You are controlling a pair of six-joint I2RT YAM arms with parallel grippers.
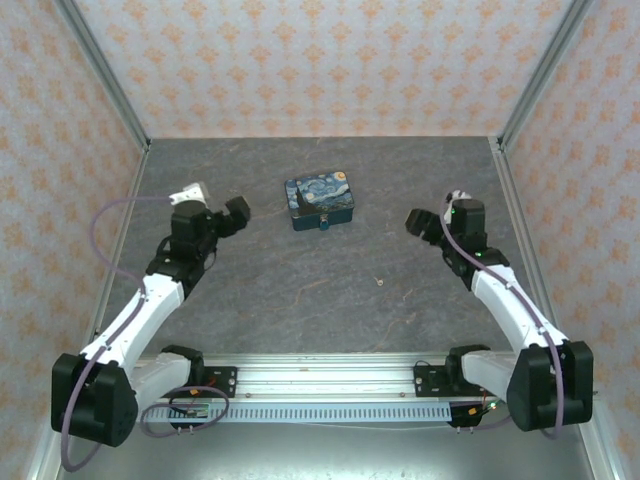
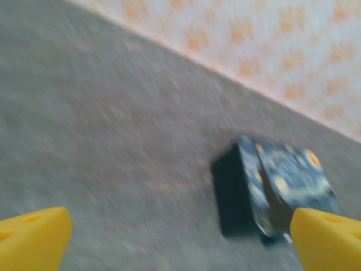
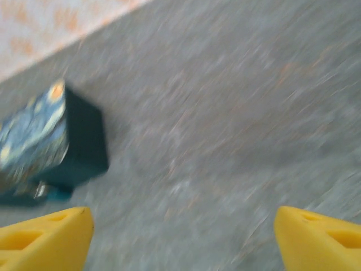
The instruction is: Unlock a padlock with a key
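Near edge: both arm bases bolted to a metal rail (image 1: 320, 385). Key (image 1: 379, 281) lies flat on the bare grey worktop (image 1: 280, 300), right of centre, between the rail and the tin, well apart from both hands.

Left hand (image 1: 237, 212) hovers left of the tin, empty, yellow fingers (image 2: 34, 240) spread wide. Right hand (image 1: 416, 222) hovers right of the tin, also empty, fingers (image 3: 324, 237) standing well apart.

Padlock (image 3: 49, 192), teal body with a silvery bit, sits against the tin's near face. It is blurred in the wrist views, so I cannot tell whether it hangs from a latch.

Tin (image 1: 320, 202), painted with a blue starry night, sits centre-far on the worktop. Behind it is a wall (image 1: 320, 60) with an orange pattern
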